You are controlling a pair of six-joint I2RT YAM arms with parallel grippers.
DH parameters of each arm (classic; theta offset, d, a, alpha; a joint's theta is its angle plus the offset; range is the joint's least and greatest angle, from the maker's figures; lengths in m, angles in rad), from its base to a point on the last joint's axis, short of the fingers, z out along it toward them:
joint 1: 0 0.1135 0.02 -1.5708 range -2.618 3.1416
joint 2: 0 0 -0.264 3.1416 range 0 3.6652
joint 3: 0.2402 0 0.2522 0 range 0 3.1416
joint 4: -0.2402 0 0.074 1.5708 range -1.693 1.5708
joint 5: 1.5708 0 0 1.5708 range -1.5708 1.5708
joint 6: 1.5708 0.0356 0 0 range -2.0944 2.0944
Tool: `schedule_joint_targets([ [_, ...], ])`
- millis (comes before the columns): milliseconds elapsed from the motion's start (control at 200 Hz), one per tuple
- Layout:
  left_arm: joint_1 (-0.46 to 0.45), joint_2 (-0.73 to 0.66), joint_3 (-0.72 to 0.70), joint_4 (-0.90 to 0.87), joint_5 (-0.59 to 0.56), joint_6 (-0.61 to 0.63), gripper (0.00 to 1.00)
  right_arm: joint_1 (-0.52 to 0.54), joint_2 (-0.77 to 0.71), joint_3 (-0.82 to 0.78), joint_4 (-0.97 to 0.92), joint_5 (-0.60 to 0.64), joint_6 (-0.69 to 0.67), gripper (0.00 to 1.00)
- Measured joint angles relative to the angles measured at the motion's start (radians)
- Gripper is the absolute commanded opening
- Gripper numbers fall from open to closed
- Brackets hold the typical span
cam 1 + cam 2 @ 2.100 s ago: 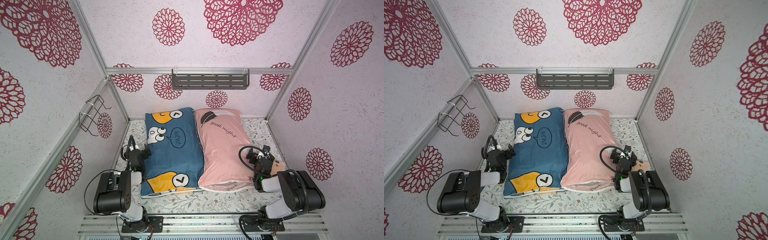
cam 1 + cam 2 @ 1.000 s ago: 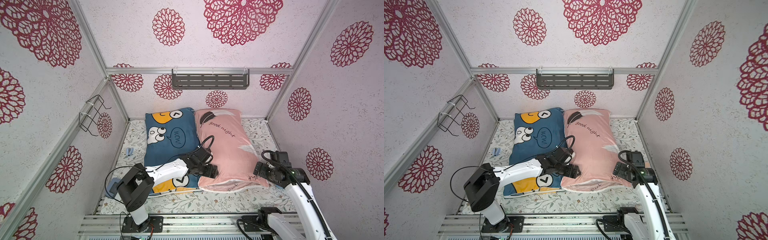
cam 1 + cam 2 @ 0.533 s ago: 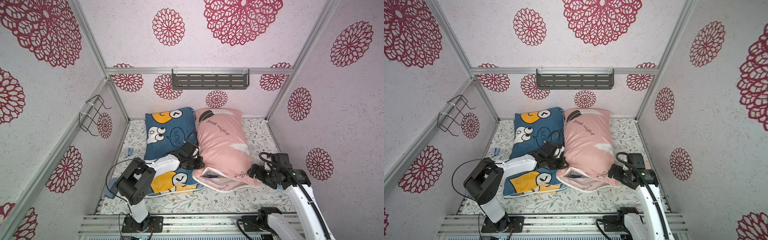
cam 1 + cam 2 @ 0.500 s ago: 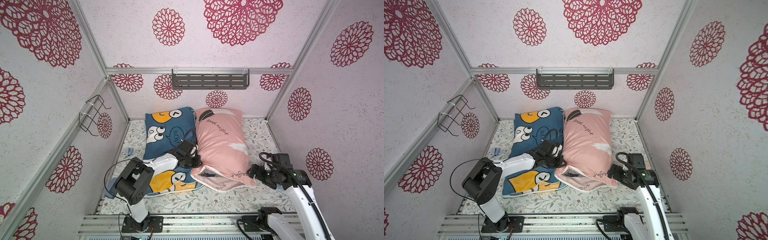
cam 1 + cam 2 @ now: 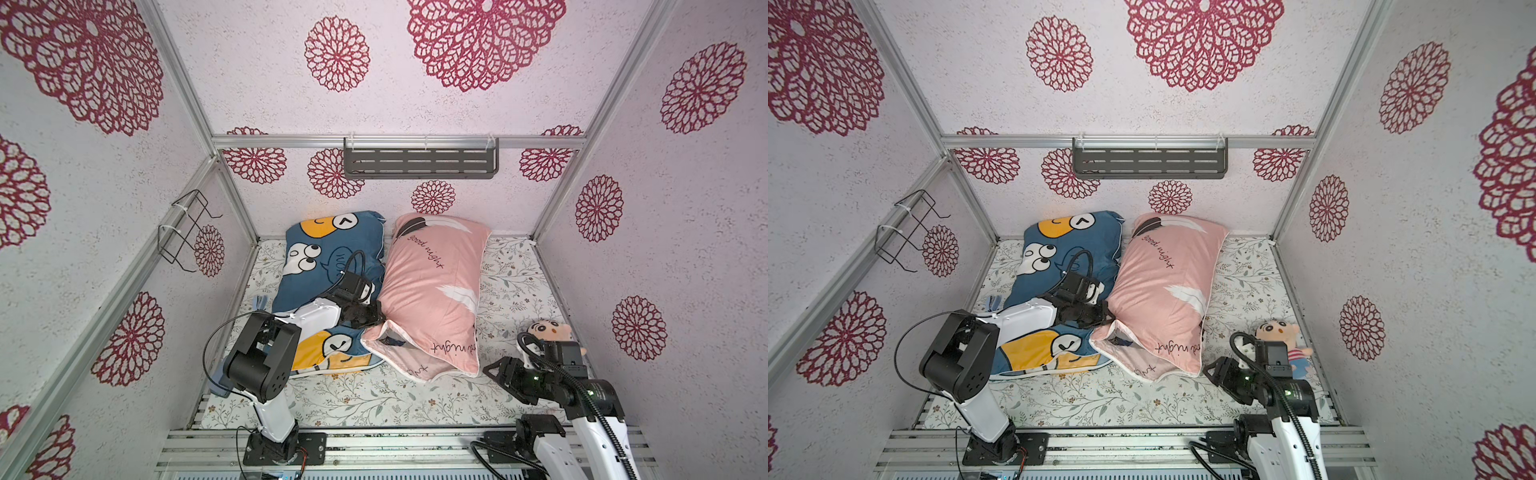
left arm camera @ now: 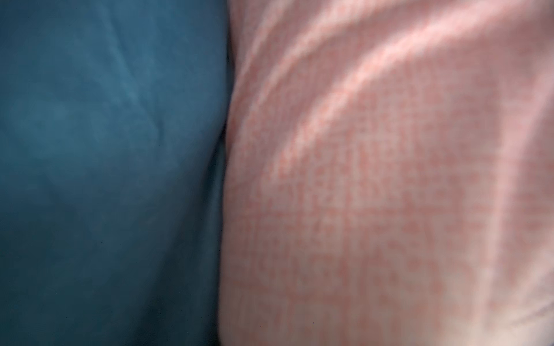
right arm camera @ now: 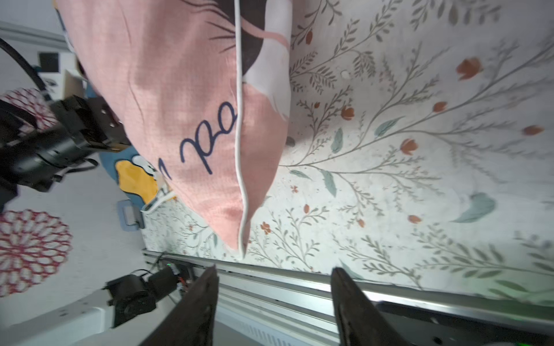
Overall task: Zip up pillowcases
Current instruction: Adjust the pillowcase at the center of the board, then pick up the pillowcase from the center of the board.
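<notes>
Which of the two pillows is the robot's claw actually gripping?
The pink "good night" pillowcase: the left gripper is pinched shut on the edge of its near corner. The blue cartoon pillowcase beside it is not gripped.

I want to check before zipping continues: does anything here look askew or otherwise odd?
Yes. The near end of the pink pillowcase gapes open, top layer lifted off the lower one. The left gripper pinches its bunched corner beside the blue pillowcase. Nothing looks spilled or damaged.
</notes>
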Motion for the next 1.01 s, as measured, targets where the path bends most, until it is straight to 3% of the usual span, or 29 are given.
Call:
schedule_joint_targets([
  [165, 0.0, 0.004, 0.0, 0.005, 0.005, -0.011, 0.0, 0.02, -0.05, -0.074, 0.101, -0.061, 0.09, 0.42],
  [405, 0.0, 0.008, 0.0, 0.01, 0.006, -0.018, 0.0, 0.106, -0.071, -0.141, 0.209, -0.077, 0.184, 0.42],
  [701, 0.0, 0.014, 0.004, 0.011, 0.008, -0.026, 0.0, 0.185, -0.072, -0.188, 0.328, -0.068, 0.272, 0.29],
  [756, 0.0, 0.014, 0.004, 0.011, 0.007, -0.028, 0.0, 0.189, -0.077, -0.195, 0.339, -0.068, 0.284, 0.29],
  [856, -0.001, 0.015, 0.004, 0.011, 0.006, -0.031, 0.0, 0.198, -0.09, -0.203, 0.354, -0.068, 0.299, 0.4],
  [1006, -0.002, 0.017, 0.005, 0.012, 0.006, -0.032, 0.0, 0.211, -0.089, -0.204, 0.374, -0.066, 0.31, 0.31],
])
